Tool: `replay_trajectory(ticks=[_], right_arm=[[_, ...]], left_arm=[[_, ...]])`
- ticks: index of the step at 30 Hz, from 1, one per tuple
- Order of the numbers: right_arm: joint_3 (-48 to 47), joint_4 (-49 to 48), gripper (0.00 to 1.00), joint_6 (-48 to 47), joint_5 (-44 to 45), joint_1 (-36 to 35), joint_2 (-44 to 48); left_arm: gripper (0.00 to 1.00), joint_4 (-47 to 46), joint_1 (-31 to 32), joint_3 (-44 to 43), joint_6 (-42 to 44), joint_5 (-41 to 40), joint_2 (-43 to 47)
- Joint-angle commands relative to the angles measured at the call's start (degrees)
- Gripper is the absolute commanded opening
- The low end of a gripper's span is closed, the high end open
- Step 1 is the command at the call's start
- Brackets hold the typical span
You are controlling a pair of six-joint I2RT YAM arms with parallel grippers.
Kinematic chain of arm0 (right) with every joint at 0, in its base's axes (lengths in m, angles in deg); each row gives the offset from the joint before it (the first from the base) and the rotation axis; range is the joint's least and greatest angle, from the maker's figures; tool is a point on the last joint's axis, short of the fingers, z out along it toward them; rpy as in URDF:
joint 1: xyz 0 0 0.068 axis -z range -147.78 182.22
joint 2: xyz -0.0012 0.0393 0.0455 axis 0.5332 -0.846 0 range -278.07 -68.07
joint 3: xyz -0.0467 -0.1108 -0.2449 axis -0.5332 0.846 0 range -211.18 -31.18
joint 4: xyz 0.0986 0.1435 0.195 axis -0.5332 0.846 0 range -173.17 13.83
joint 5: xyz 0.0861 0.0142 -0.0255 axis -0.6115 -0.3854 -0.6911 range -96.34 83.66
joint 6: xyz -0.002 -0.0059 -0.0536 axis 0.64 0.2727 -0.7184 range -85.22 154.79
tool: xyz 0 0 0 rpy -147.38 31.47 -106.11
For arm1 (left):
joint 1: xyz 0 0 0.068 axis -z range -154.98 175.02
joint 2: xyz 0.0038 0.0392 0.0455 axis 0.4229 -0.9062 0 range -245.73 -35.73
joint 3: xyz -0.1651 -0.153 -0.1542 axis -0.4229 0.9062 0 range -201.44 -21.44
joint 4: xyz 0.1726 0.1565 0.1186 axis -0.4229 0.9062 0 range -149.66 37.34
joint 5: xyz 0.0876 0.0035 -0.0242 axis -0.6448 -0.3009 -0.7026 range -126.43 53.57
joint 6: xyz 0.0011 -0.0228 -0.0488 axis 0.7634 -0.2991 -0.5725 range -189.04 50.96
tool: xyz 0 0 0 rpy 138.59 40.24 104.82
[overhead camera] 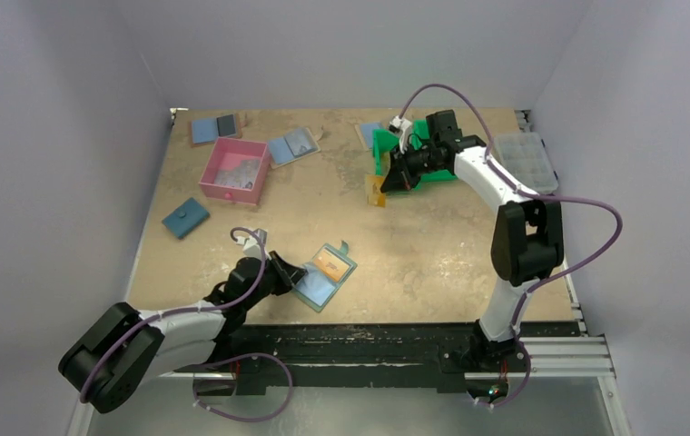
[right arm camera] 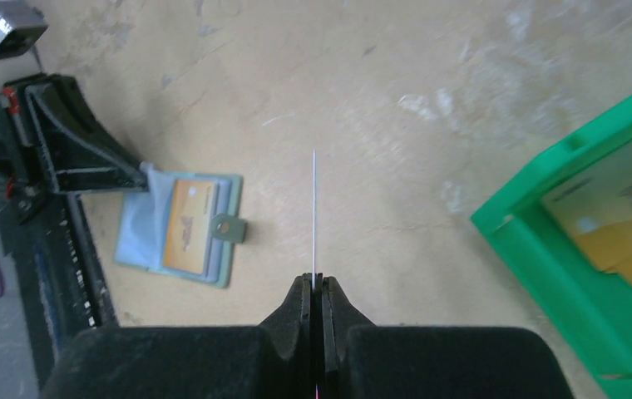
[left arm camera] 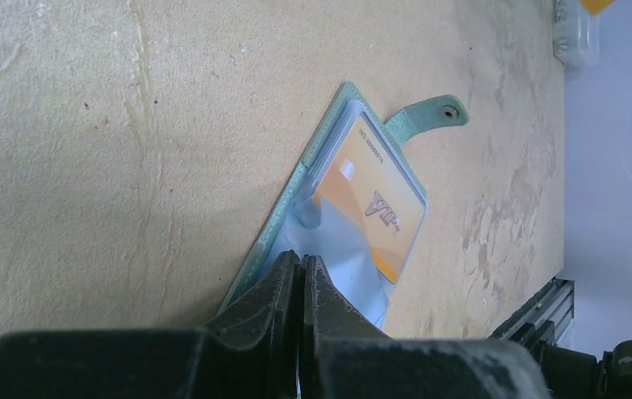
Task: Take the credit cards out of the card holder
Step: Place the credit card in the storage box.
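The table [overhead camera: 414, 245] carried the green bin [right arm camera: 579, 191] toward its far side, with at least 2 orange cards [right arm camera: 612, 241] lying inside. The card holder [right arm camera: 140, 241] lay open near the front edge, with 1 credit card [left arm camera: 379, 212] showing in its pocket.

The left gripper [left arm camera: 303, 263] was pinched together on the holder's pale blue inner flap. That hold was thin. A tug on the pocketed card could probably slide the flap free or drag the whole holder along.

The right gripper [right arm camera: 316, 284] was clamped on 1 held card [right arm camera: 314, 208], seen edge-on, beside the bin rather than over it. Let go there, it would likely drop onto the table. Gripped only along 1 edge, it might also pivot or slip.
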Motion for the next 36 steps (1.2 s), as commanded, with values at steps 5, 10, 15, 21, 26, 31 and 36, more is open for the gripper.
replay_trajectory(ticks=[5, 10, 15, 21, 26, 31, 36], right_arm=[[-11.2, -5.8, 0.0, 5.5, 7.3, 3.9, -2.6], [-16.1, -7.3, 0.0, 8.1, 12.0, 5.0, -4.9], [-19.6, -7.6, 0.0, 8.0, 18.9, 5.1, -7.8], [-23.9, -5.0, 0.0, 6.9, 20.4, 5.0, -13.7], [-29.2, -1.5, 0.24, 6.6, 27.1, 4.4, -18.8], [-27.7, -5.7, 0.54, 5.9, 36.7, 4.4, -15.7], [-22.3, -8.5, 0.56, 3.4, 38.6, 4.4, -7.9]], left_arm=[[0.0, 2.7, -0.2, -1.6, 2.7, 0.6, 3.5], [0.0, 3.2, -0.2, -1.8, 3.2, 1.9, 3.7], [0.0, 2.7, -0.2, -2.0, 3.4, 2.3, 3.1], [0.0, 2.1, -0.2, -2.3, 3.7, 3.1, 2.4], [0.0, 2.2, -0.2, -2.6, 3.9, 3.4, 2.2], [0.0, 2.0, -0.2, -3.4, 4.1, 4.1, 1.4], [0.0, 1.8, -0.2, -5.2, 5.2, 5.6, -1.4]])
